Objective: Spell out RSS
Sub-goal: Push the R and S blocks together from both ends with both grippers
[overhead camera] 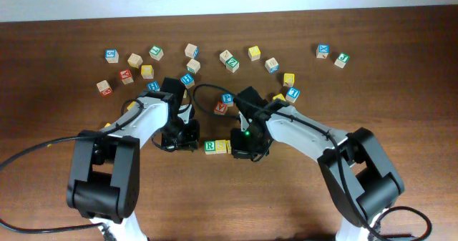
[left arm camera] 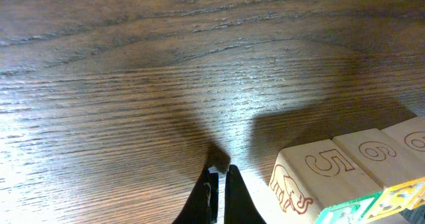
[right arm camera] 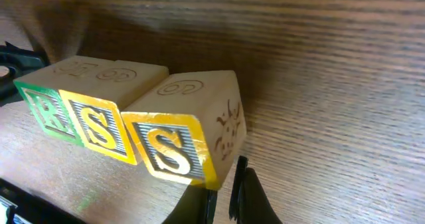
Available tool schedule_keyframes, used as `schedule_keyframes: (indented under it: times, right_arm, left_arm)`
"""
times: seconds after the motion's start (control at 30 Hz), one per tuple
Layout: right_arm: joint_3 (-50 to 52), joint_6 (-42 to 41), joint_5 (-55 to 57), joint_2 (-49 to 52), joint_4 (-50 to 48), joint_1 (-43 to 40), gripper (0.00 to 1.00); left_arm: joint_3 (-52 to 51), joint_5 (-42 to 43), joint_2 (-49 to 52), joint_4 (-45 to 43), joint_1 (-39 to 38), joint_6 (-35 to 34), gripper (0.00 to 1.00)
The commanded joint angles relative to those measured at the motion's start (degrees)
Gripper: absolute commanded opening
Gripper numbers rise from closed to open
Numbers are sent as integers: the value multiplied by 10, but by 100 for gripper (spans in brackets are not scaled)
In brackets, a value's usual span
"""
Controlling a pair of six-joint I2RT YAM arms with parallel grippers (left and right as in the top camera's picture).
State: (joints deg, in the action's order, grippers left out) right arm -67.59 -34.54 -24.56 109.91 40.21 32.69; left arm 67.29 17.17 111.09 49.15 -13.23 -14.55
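**Shut right gripper (right arm camera: 226, 185) beside the crooked last S block (right arm camera: 189, 134)**

The tips are pinched together and hold nothing. They sit at 5 o'clock of that block, which touches the first S block (right arm camera: 99, 121) but is twisted out of line with it and the R block (right arm camera: 46, 108). A gentle nudge on its turned corner (rather than a regrasp) would likely square it. The left gripper (left arm camera: 218, 179), equally closed and empty, waits at 9 o'clock of the row. Overhead, bare table (overhead camera: 229, 198) lies at 6 o'clock and loose blocks (overhead camera: 232, 64) crowd 12 o'clock.
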Motion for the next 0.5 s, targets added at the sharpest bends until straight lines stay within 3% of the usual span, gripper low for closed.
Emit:
schedule_keyframes:
  times: [0.0,0.2,0.33,0.47]
  right_arm:
    - [2,-5,-1,2,-2,7,5]
    - [0,2,-3,2,9,2,4]
    - [-24,51,0,2,87,-47,4]
    - [-24,77,-1,2,77,-83,4]
  left_arm:
    - [-12,-43,17,-3,-5,7,0]
    - [-12,-43,17,-3,-21,7,0]
    - [-12,-43,17,-2,-21,7,0]
    - [-13,-31,17,-3,-22,7,0]
